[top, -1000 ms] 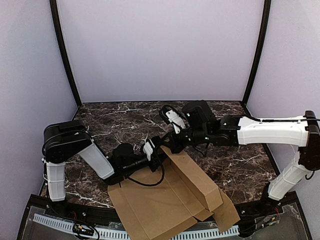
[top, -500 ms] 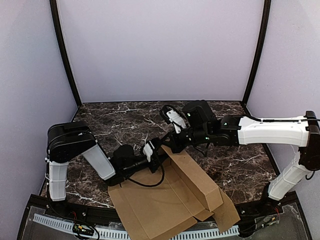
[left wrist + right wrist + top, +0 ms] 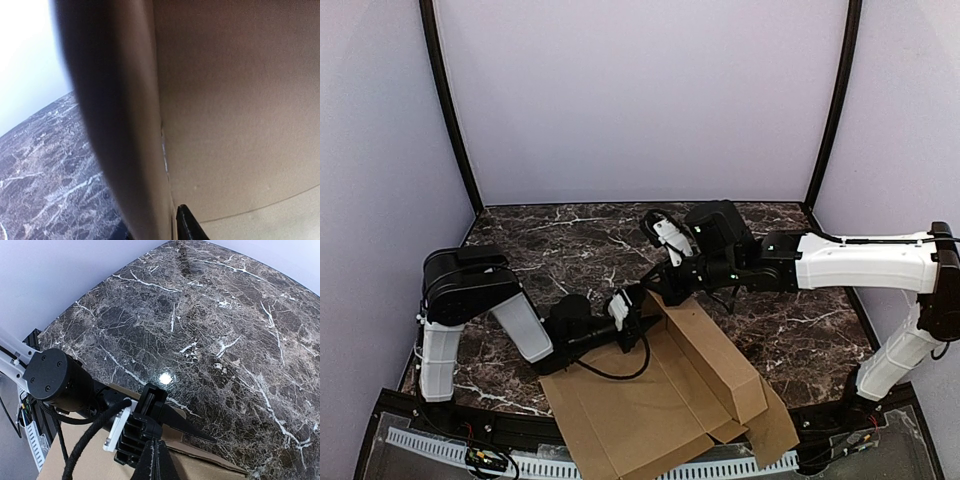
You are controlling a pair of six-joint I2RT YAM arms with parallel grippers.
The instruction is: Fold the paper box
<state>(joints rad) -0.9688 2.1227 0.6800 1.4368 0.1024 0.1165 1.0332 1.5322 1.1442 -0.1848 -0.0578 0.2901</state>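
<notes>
- The left gripper point(image 3: 638, 300) is at the box's far right corner. Its jaws stand astride a raised flap and seem to pinch it.
- The box point(image 3: 660, 400) lies half-folded at the near edge of the table point(image 3: 550, 250). Its base is flat and its right panels are lifted and creased.
- The right gripper point(image 3: 658, 278) hovers just beyond the box's far corner, beside the left one, with its fingers pressed together and holding nothing.
- The step in hand looks like standing the far wall up. The next move likely calls for the left pinch to hold that wall upright while the right pushes the adjoining flap inward along its crease.
</notes>
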